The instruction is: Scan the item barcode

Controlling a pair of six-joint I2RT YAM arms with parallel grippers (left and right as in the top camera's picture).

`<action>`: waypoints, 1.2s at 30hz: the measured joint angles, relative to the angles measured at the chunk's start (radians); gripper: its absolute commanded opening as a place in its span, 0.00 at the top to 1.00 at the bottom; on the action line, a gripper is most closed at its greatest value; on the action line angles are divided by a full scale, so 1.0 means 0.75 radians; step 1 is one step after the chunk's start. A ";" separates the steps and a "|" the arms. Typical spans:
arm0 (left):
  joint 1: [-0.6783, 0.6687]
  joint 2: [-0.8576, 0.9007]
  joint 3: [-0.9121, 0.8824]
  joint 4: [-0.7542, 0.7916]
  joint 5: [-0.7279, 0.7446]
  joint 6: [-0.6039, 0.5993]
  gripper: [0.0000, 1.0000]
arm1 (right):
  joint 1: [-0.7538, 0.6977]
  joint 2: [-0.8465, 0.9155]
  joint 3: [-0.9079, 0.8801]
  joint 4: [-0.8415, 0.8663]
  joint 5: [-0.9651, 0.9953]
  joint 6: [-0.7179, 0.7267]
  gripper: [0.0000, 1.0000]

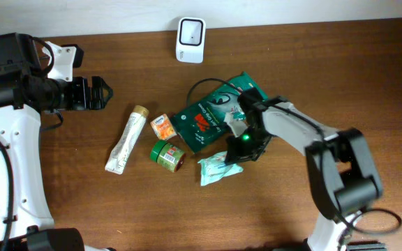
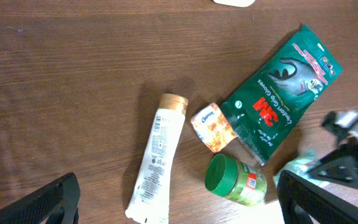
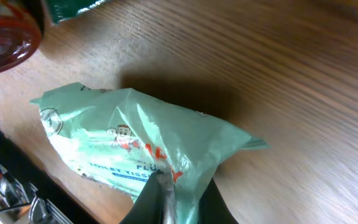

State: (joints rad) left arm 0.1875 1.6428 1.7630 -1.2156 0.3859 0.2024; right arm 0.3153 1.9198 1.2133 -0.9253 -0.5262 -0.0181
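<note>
A pale green tissue pack (image 1: 218, 167) lies on the wooden table in front of the dark green pouch. My right gripper (image 1: 241, 148) is down at the pack's right end. In the right wrist view its jaws are shut, pinching a fold of the tissue pack's (image 3: 129, 140) wrapper at the right gripper (image 3: 166, 196). The white scanner (image 1: 190, 40) stands at the table's far edge, apart from both arms. My left gripper (image 1: 98, 93) hovers at the left, wide open and empty; in its own view the left gripper (image 2: 179, 208) frames the tube and the jar.
A white tube (image 1: 126, 141), a small orange packet (image 1: 163, 126), a green-lidded jar (image 1: 167, 155) and a dark green glove pouch (image 1: 211, 115) lie clustered mid-table. The pouch lies clear of the right arm. A black cable runs behind the pouch.
</note>
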 measured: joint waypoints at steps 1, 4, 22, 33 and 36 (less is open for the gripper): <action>0.000 0.000 0.000 0.000 0.000 0.000 0.01 | -0.010 -0.062 0.009 -0.024 0.038 0.001 0.96; 0.000 0.000 0.000 0.000 0.001 0.000 0.01 | -0.016 -0.308 0.054 -0.106 0.274 0.053 0.96; 0.000 0.000 0.000 0.001 0.000 -0.001 0.01 | 0.089 -0.358 0.085 -0.218 1.334 0.467 0.36; 0.000 0.000 0.000 0.001 0.000 0.000 0.01 | 0.005 -0.165 0.085 -0.227 1.102 0.359 0.37; 0.000 0.000 0.000 0.001 0.000 0.000 0.01 | 0.011 -0.047 0.080 -0.218 1.157 0.346 0.39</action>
State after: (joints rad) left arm 0.1875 1.6428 1.7630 -1.2152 0.3859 0.2024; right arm 0.3233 1.8843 1.2732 -1.0885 0.3412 0.2413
